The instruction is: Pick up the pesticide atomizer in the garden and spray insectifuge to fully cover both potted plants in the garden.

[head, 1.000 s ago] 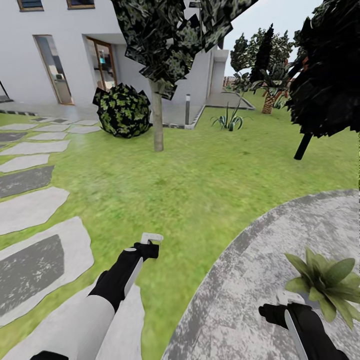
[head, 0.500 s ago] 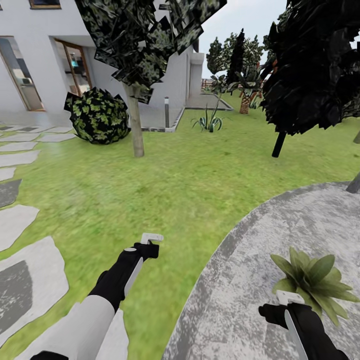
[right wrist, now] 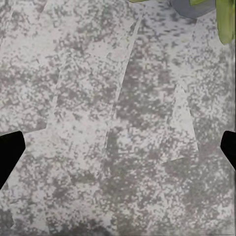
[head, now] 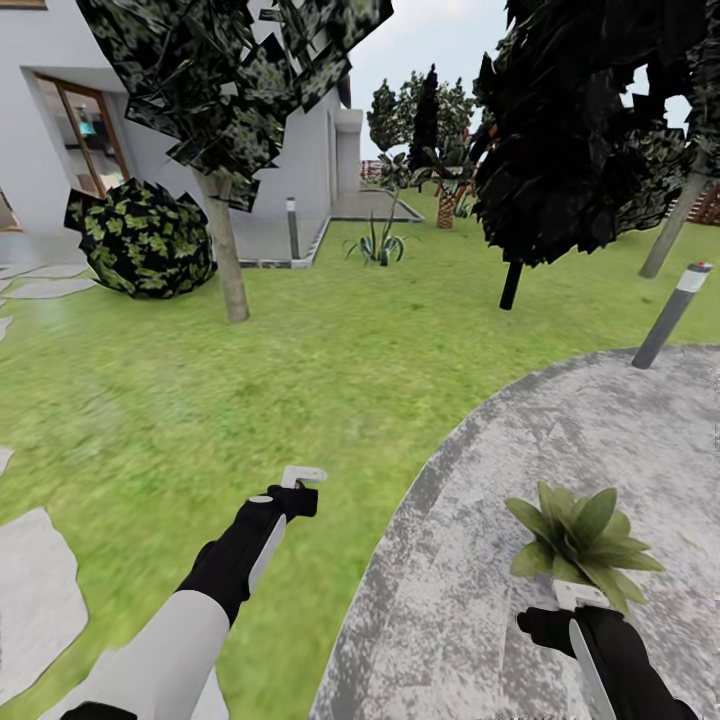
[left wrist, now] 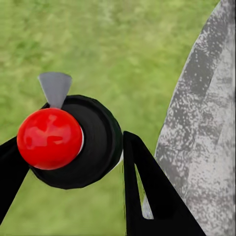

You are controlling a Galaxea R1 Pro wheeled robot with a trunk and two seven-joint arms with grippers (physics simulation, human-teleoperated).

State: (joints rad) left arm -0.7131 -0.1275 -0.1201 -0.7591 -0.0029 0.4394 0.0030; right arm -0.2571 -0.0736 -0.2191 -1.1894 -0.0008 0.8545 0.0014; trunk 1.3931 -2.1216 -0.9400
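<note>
My left gripper hangs over the grass by the paving's edge, shut on the pesticide atomizer. In the left wrist view the atomizer shows a red ball, a black round cap and a small grey nozzle between the two black fingers. One potted plant, a low rosette of broad green leaves, stands on the round grey paving. My right gripper is just in front of it, open and empty, its fingers spread wide over the stone. A leaf and the pot's grey rim show at the right wrist view's edge.
A short garden lamp post leans at the paving's far edge. Dark trees and a trunk stand on the lawn, with a round bush, a spiky plant and the house behind. A stepping stone lies at left.
The whole view has swung to the right, so house, bush and stepping stones slid left and the lamp post came into view. Both arms keep their pose.
</note>
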